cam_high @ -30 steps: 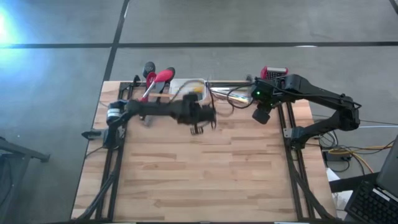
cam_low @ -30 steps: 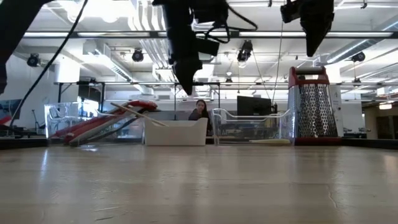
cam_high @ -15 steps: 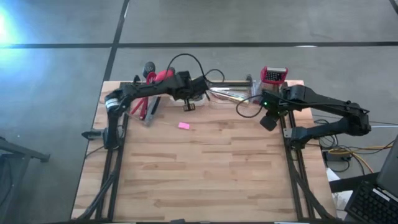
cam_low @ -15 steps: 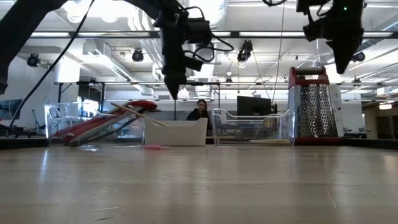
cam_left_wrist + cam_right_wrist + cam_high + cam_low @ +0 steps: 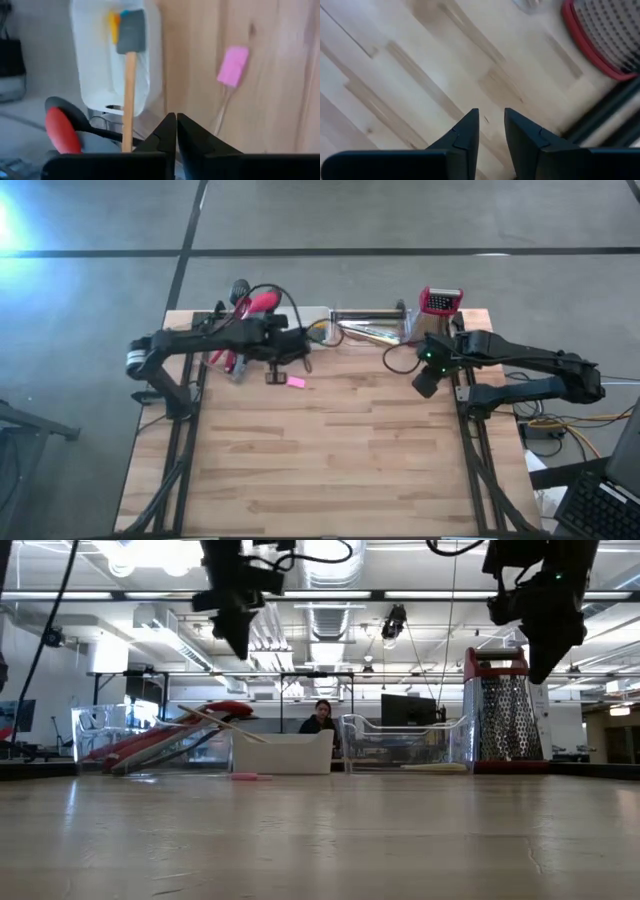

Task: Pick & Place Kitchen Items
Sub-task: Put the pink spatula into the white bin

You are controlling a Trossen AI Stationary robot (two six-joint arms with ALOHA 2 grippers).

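A pink spatula with a clear handle lies flat on the wooden table, near the far edge. My left gripper [image 5: 273,376] [image 5: 176,125] hangs shut and empty above the table, just left of the pink spatula. Beyond it stands a white tray [image 5: 95,75] holding a grey spatula [image 5: 131,31] with a pale handle and yellow and blue blocks. Red and black spoons [image 5: 250,308] lie at the far left. My right gripper [image 5: 425,384] [image 5: 491,120] hangs over bare wood near the red-topped grater [image 5: 440,301], fingers slightly apart with nothing between them.
A clear holder with thin knives [image 5: 368,331] sits at the far edge between the tray and the grater [image 5: 505,710]. Dark frame rails [image 5: 470,430] run along both table sides. The near half of the table [image 5: 330,470] is bare wood. A person sits in the room beyond.
My left gripper has swung toward the far edge over the tray, then toward the table's left edge and up. The pink spatula, unseen a second ago, has lain on the table since half a second ago. My right gripper has come down, a little toward the near edge.
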